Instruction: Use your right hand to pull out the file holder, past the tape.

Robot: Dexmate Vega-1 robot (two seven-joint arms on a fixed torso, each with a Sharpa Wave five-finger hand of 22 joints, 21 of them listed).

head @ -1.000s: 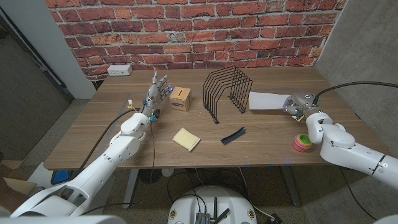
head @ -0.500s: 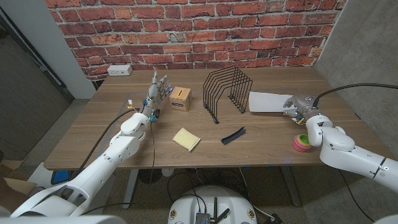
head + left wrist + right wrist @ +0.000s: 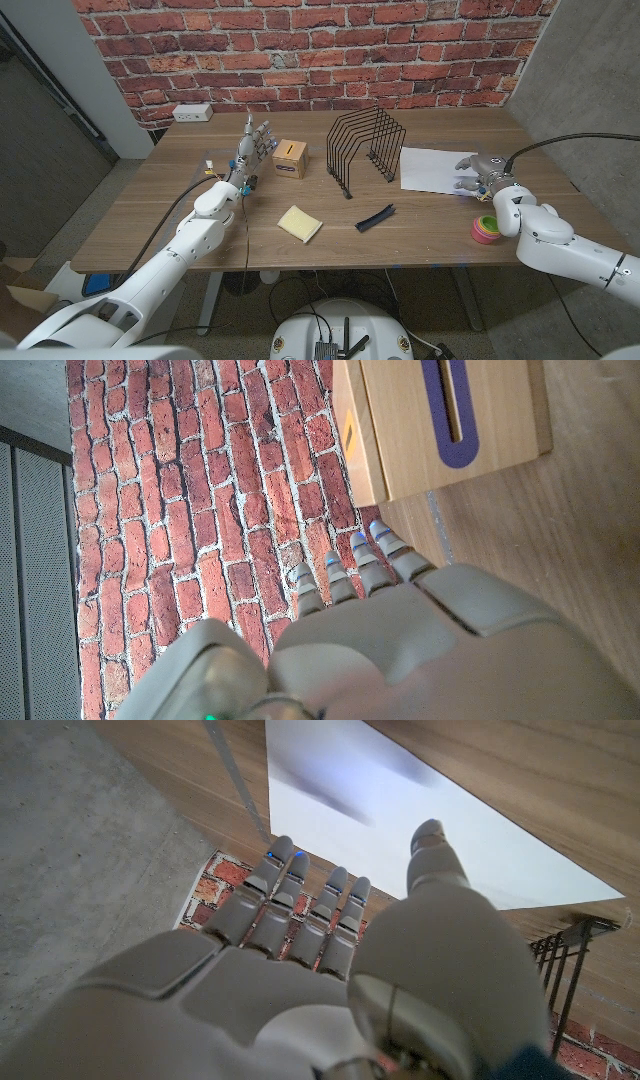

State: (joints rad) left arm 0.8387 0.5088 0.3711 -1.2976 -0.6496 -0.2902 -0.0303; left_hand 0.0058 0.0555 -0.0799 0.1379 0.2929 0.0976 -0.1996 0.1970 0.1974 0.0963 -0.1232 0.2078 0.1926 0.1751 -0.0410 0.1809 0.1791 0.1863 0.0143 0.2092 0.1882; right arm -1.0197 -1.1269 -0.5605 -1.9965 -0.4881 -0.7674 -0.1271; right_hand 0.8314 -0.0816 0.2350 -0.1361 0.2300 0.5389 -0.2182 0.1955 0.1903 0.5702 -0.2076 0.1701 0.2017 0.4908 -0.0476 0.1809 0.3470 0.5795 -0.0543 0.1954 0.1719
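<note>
Your right hand (image 3: pixel 481 171) now over edge of white paper sheet (image 3: pixel 432 167), fingers apart, empty, about as far from black wire file holder (image 3: pixel 364 145) as before. Left hand (image 3: pixel 254 144) unmoved, fingers spread, empty.

No words, numbers or brand names can be read. The wooden box (image 3: pixel 290 158) carries a purple slot-shaped outline on one face and a small orange mark on another (too blurred to read), and the white sheet of paper (image 3: pixel 430 167) is blank.
</note>
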